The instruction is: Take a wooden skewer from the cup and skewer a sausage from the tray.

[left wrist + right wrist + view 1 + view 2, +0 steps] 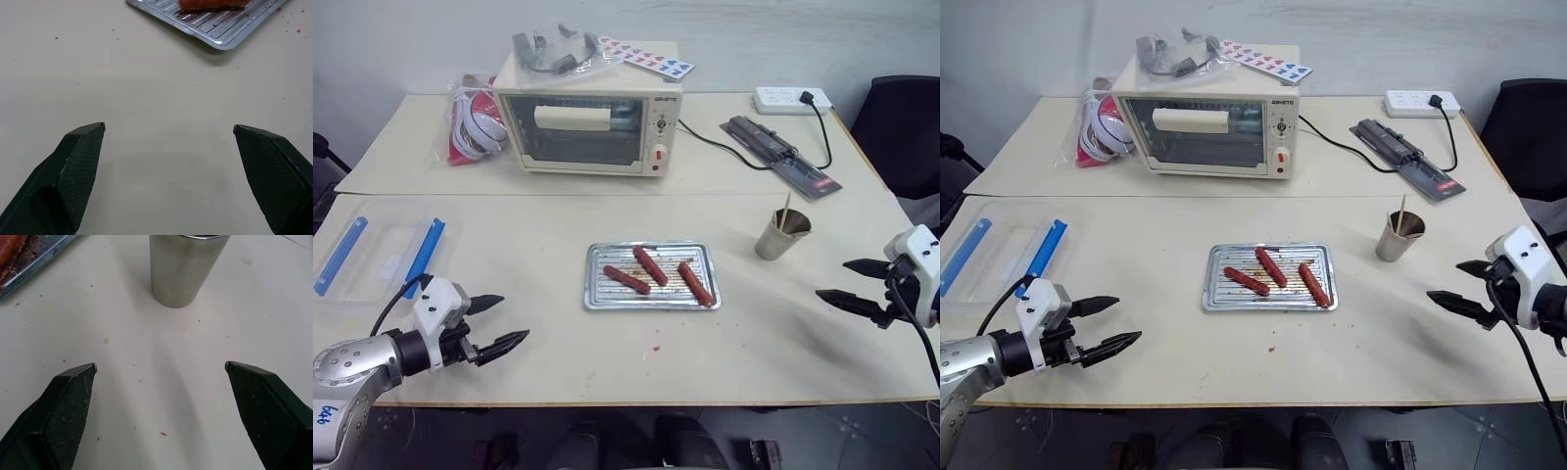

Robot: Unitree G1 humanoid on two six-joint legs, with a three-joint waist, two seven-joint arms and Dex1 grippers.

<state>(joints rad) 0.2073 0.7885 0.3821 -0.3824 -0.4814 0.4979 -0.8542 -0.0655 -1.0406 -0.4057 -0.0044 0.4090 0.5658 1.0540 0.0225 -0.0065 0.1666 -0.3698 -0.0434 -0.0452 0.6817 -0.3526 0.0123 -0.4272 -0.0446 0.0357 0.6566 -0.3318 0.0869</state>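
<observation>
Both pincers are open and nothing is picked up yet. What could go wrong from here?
1. The wooden skewer is very thin and leans in the small cup; the open right pincer may tip the cup or miss the stick.
2. The three sausages lie loose on the tray; a push from the skewer may roll one rather than pierce it.
3. The open left pincer is far from the tray, so nothing steadies it.

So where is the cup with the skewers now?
The cup stands upright on the table, right of the tray and ahead of the open right gripper.
</observation>
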